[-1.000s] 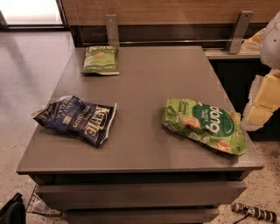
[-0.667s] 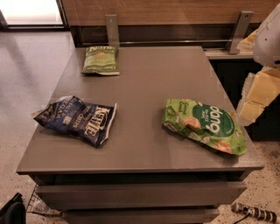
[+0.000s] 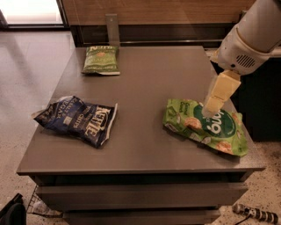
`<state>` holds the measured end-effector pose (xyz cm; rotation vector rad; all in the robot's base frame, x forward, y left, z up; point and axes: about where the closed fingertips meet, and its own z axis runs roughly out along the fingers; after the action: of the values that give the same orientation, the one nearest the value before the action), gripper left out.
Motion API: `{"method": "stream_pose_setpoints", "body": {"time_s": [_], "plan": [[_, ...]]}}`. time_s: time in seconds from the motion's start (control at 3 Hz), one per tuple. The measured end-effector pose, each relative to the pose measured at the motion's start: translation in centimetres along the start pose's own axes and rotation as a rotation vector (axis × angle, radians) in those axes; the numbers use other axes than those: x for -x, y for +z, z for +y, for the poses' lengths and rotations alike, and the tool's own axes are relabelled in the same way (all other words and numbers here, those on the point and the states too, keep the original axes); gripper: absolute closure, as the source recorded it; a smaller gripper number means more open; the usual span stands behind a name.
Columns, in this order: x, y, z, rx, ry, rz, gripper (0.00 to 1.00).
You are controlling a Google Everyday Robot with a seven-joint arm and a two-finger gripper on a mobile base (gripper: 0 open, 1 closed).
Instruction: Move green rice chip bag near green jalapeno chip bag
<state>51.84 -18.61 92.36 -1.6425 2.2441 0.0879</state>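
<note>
Just under jaws: green rice chip bag (image 3: 193,126)

Likely an office or lab break area given over to robot trials: a grey tabletop (image 3: 145,74) over plain drawer fronts (image 3: 140,193), a polished speckled floor (image 3: 30,66), a wood-panelled wall (image 3: 167,11) behind, and snack packets laid apart, an olive-green bag (image 3: 101,59), a blue bag (image 3: 78,119) and a lime-green bag (image 3: 203,126), with the end effector (image 3: 210,107) of a white robot arm (image 3: 250,39) low over the lime-green one at the right
</note>
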Motion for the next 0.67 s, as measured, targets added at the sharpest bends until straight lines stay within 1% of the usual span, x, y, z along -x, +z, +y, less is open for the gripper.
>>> {"method": "stream_pose_setpoints", "body": {"time_s": [0.33, 0.67], "plan": [[1.1, 4.2, 0.4, 0.071, 0.025, -0.068, 0.00], [1.2, 7.3, 2.4, 0.127, 0.053, -0.109, 0.00]]}}
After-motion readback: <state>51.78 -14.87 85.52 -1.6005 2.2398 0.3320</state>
